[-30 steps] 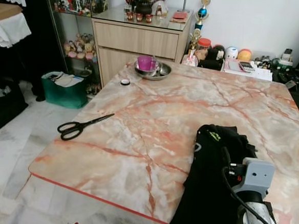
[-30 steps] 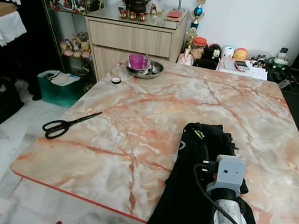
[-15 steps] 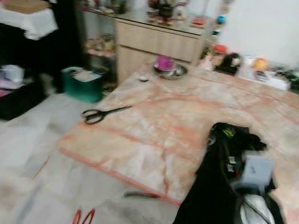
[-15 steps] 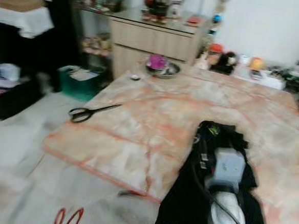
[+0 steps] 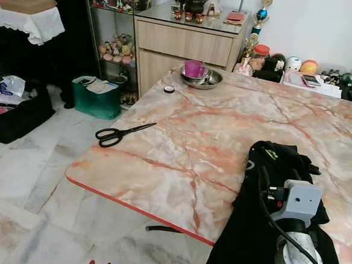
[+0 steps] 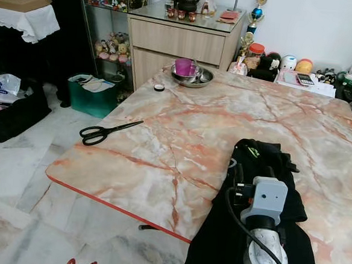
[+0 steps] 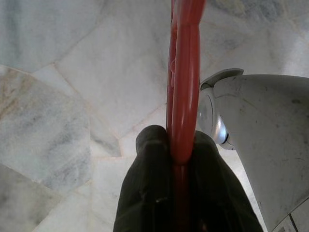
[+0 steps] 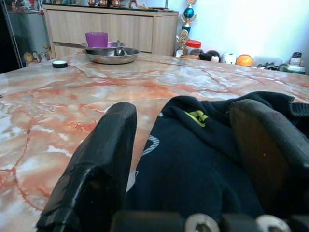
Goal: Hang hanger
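Since a second ago my head camera has pulled back and swung left, so more marble floor (image 5: 22, 175) shows; scissors (image 5: 120, 133) and black garment (image 6: 263, 174) sit unchanged on the bench (image 5: 212, 128). Left end effector (image 7: 182, 159) hangs low over the floor, fingers pressed onto the red hanger (image 7: 186, 77), a smooth glossy plastic bar running straight out between them. Right end effector (image 8: 193, 159) is spread wide, hovering over the soft dark garment at the bench's near right. Bench top is polished pink-veined marble with a red edge.
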